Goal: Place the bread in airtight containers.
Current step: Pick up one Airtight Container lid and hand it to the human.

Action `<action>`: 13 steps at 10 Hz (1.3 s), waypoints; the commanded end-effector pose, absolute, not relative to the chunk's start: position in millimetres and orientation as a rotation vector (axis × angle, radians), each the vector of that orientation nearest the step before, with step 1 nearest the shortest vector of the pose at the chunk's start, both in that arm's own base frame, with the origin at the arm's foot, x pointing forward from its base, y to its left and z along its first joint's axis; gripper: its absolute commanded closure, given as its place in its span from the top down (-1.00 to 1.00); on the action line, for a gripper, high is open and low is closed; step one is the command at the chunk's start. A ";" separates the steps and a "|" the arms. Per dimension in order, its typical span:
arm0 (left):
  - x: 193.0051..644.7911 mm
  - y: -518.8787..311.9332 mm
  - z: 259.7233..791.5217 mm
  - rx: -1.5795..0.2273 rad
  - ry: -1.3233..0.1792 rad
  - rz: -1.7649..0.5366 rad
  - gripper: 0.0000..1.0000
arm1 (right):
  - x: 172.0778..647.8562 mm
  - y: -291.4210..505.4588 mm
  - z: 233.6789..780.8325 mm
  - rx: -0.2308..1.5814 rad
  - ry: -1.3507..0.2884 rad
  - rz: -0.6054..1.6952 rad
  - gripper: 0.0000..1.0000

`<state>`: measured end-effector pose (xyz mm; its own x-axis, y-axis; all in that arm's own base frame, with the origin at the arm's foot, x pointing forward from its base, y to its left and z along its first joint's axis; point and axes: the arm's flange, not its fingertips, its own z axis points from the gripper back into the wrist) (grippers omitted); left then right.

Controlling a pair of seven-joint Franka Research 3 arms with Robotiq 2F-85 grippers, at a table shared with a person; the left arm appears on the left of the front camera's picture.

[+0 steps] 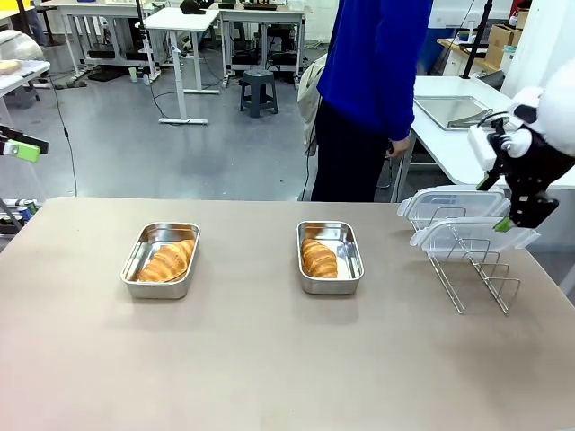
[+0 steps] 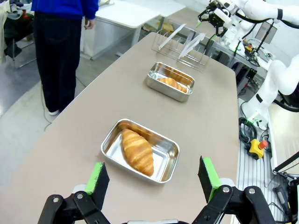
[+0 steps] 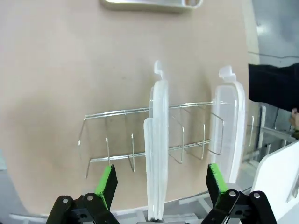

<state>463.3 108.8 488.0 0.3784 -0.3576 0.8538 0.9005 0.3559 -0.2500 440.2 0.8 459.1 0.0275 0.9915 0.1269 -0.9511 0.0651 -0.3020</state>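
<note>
Bright, even light, soft shadows, glints on the steel pans [image 1: 158,289], wrist-view edges bent.

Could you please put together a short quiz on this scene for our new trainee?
1. True or false: each of the two shiny rectangular steel pans holds one golden-brown croissant.
2. Where are the two clear plastic lids? A) on the pans B) standing in the wire rack C) lying flat beside the pans.
3. Fill in: the robot's right hand, poised at the lids, has its jaws ____.
Key: 1 true; 2 B; 3 open.
</note>
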 end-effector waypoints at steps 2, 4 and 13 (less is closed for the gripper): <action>462.8 108.7 489.2 -0.832 -0.795 -0.941 1.00 | 445.6 6.4 434.0 -0.231 -0.295 1.444 1.00; 462.8 108.7 489.2 -0.832 -0.795 -0.941 1.00 | 449.5 3.1 426.0 -0.213 -0.297 1.452 1.00; 462.8 108.7 489.2 -0.832 -0.795 -0.941 1.00 | 449.6 -1.9 433.6 -0.212 -0.290 1.496 -1.00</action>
